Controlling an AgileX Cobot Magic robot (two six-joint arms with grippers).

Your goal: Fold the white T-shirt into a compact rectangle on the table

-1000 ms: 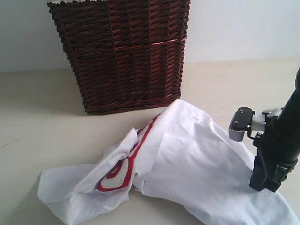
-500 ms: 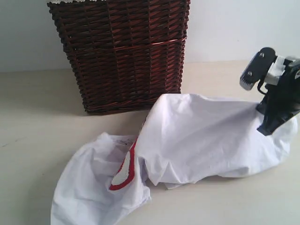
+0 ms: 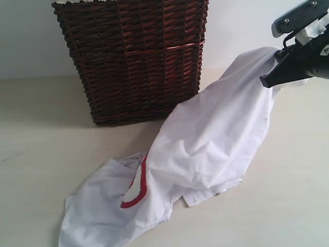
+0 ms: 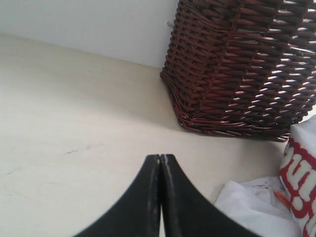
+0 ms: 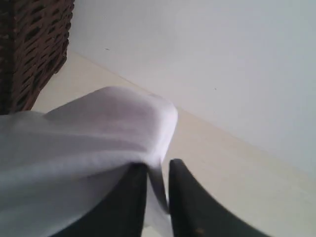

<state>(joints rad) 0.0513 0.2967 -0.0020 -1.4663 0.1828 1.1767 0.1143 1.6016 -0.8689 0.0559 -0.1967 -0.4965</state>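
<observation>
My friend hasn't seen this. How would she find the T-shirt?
Look at the big pale table and find the dark wicker basket standing on it. Right beside it lies a crumpled white T-shirt, one end held up by the right claw. Unlike the stiff dark basket, it's soft and white with red-edged lettering.

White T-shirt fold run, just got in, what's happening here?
The right gripper is pinching one edge of the white T-shirt and holding it up above the table. The rest of the shirt drapes down and lies crumpled on the table near the dark wicker basket. The left gripper is shut and empty, well above the table. No neat fold yet.
</observation>
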